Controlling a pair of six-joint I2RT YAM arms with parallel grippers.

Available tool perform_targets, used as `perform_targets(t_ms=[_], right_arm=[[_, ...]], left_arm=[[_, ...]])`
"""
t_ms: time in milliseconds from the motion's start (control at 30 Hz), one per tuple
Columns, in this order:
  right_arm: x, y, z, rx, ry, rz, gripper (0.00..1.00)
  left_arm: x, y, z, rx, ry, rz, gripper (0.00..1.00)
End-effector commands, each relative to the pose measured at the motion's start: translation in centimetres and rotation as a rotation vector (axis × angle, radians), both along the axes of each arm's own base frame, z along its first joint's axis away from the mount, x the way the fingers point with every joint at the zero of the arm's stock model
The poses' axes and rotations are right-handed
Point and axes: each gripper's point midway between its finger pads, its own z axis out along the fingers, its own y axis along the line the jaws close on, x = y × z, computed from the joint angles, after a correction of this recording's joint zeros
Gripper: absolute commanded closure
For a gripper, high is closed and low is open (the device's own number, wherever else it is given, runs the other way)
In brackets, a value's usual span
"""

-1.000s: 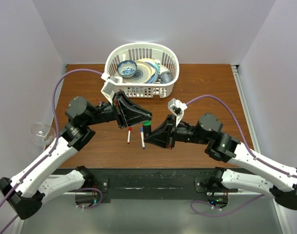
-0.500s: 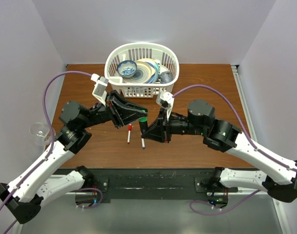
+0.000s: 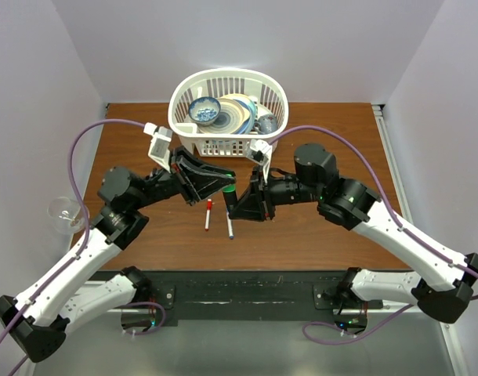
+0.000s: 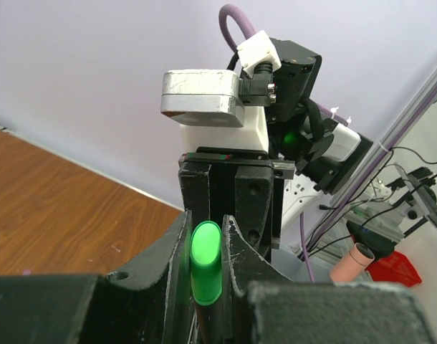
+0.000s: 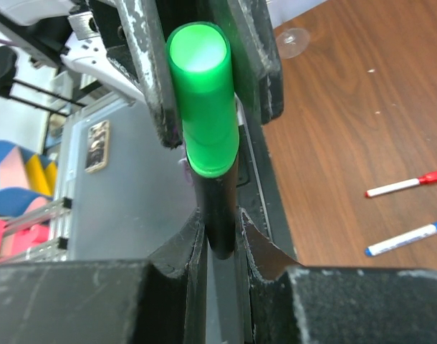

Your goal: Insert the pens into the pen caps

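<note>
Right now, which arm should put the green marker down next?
Probably the right. The right gripper clamps the black marker itself, while the left gripper only pinches its green cap, which could pull off.

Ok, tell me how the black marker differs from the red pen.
The black marker is thick and dark; the red pen is slim and white. The marker is held above the table, barrel in the right hand, green cap in the left hand; the red pen lies flat on it, untouched. Both have a coloured end.
</note>
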Motion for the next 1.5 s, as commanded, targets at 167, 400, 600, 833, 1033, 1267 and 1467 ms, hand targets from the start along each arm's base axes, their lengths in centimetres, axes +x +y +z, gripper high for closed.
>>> perform_targets(t_ms=[167,400,600,833,1033,1267,1467], right_arm=[[3.1,-3.4,21.2,0.605,-0.446,-0.186,1.0],[2.2,-3.1,21.5,0.608,-0.45,-0.123,1.0],[1.6,-3.4,21.8,0.591,-0.491,-0.103,1.0],[2.8,-2.1,21.1,0.58,-0.471,-0.095,1.0],[4.0,-1.8,21.6,0.584,-0.486,-0.142,1.0],[5.3,-1.5,21.7,0.573,-0.479,-0.188,1.0],[7.3,-0.9,21.6,0.52,-0.492,-0.246,1.0]], left_arm=[[-8.5,-0.1,-9.1,0.265,0.304,-0.478,1.0],[-10.5,0.6,-9.6,0.226,0.315,-0.555,1.0],[-11.0,0.9,-10.8,0.261,0.377,-0.572,1.0],[-11.4,0.8,-11.4,0.257,0.45,-0.583,1.0],[-11.2,0.6,-10.3,0.16,0.517,-0.57,1.0],[-10.1,0.1,-12.0,0.238,0.575,-0.501,1.0],[-10.4,0.5,-13.9,0.357,0.572,-0.482,1.0]])
